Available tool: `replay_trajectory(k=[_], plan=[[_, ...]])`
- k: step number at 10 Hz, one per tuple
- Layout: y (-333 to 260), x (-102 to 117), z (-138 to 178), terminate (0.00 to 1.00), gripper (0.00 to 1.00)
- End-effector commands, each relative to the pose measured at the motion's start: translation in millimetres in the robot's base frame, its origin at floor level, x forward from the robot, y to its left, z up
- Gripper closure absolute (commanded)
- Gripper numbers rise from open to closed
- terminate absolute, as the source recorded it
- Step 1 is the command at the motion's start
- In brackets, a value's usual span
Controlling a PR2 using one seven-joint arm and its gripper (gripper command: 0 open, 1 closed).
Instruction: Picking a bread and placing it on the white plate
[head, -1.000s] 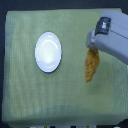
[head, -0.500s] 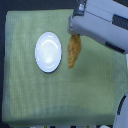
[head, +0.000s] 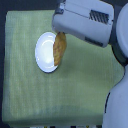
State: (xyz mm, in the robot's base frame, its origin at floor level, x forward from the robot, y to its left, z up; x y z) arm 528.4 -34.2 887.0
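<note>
The bread [head: 59, 48], a long golden-orange loaf, hangs almost upright from my gripper [head: 61, 34], which is shut on its top end. Its lower half overlaps the right side of the white plate [head: 44, 53] in the exterior view; I cannot tell whether its tip touches the plate. The plate is oval and plain, and lies on the green cloth left of centre. The grey gripper housing covers the fingers, so only the bread below them shows.
A green woven cloth [head: 30, 95] covers the table. My large grey forearm [head: 85, 20] reaches in from the upper right of the exterior view, and a white robot body part [head: 118, 100] fills the right edge.
My gripper has carried the bread leftward across the cloth, from well right of the plate to over the plate's right side. The plate has stayed in place.
</note>
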Motion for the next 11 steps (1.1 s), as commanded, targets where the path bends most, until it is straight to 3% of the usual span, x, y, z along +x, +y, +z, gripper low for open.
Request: replay_trajectory(k=[1, 7, 11], plan=[[66, 16, -41, 0.00, 1.00], [103, -1, -70, 0.00, 1.00], [116, -4, -73, 0.00, 1.00]])
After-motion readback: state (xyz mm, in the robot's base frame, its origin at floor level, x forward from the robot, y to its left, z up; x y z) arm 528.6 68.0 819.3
